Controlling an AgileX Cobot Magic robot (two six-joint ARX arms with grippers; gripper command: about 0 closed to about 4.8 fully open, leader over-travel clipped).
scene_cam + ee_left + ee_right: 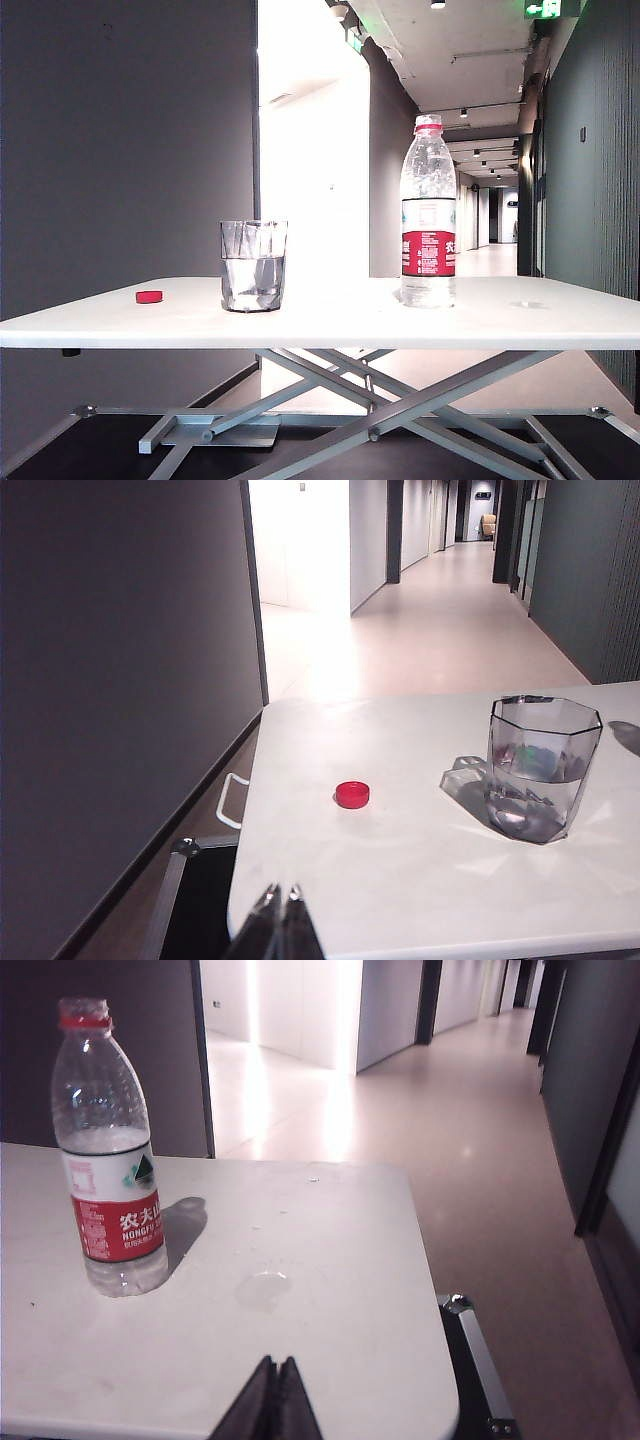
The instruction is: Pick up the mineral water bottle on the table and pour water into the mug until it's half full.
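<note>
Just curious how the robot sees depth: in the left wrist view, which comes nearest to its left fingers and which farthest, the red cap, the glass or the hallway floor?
1. Red cap, on the table just ahead of the shut left gripper.
2. Mug, farther along and off to one side.
3. Hallway floor, beyond the table's far edge.

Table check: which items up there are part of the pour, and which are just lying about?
Job: mineral water bottle, standing uncapped; mug, partly filled; table.
Lying about: small red cap; small puddle near the bottle.
Both grippers, left and right, hang shut off the near edge.
</note>
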